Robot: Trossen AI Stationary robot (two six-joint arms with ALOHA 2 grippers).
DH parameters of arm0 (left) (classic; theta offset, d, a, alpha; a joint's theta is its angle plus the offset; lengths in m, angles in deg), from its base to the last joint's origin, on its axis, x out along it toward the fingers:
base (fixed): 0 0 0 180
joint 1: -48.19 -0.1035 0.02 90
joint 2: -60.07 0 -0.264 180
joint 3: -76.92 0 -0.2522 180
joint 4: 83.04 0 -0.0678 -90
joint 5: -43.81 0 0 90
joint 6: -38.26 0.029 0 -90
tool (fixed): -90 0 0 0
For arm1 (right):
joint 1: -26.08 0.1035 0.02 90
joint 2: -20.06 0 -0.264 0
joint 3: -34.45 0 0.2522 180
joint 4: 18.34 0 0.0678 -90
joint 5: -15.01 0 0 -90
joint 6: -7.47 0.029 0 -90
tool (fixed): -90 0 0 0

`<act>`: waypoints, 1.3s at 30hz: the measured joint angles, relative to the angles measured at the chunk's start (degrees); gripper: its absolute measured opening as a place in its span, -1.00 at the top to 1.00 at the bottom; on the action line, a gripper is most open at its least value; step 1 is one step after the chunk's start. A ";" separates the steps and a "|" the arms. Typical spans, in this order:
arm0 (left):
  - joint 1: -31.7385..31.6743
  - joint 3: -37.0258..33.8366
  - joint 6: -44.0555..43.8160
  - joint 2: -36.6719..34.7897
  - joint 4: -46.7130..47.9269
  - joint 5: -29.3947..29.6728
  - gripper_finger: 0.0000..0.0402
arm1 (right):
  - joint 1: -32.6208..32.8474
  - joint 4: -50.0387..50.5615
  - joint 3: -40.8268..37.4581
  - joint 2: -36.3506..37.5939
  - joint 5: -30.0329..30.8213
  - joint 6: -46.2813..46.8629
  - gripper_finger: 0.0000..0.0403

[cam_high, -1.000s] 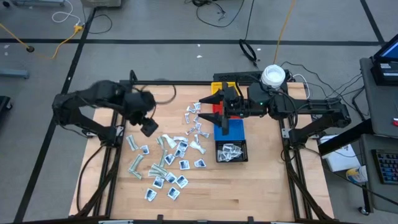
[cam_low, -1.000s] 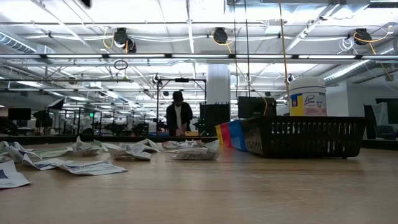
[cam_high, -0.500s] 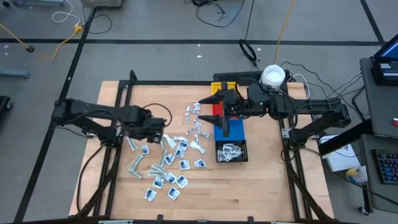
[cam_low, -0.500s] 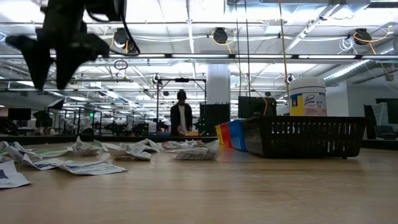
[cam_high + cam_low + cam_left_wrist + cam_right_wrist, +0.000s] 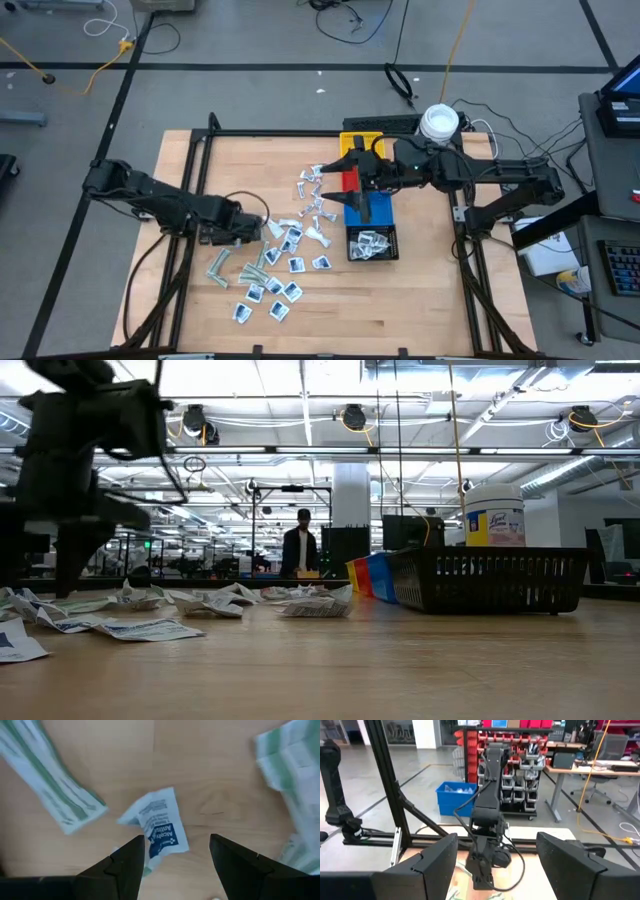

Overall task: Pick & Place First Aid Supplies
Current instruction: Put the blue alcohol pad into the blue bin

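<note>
My left gripper (image 5: 174, 865) is low over the surface (image 5: 420, 300), fingers apart and empty, straddling a white packet (image 5: 159, 827) with blue print. My right gripper (image 5: 352, 180) waits over the bins, also parted, holding nothing.

Risk: the packet lies flat and creased; closing could skid it aside or pinch only a corner. A green wrapper (image 5: 50, 785) lies just beside it and another (image 5: 292, 775) near the far side, so a skewed descent could catch two. More packets (image 5: 280, 270) crowd around. The black bin (image 5: 372, 243) sits well apart.
</note>
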 joint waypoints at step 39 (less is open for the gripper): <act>-1.74 15.40 96.64 -28.39 -30.26 21.94 0.99 | -0.37 -0.71 0.02 3.25 6.54 11.97 -0.30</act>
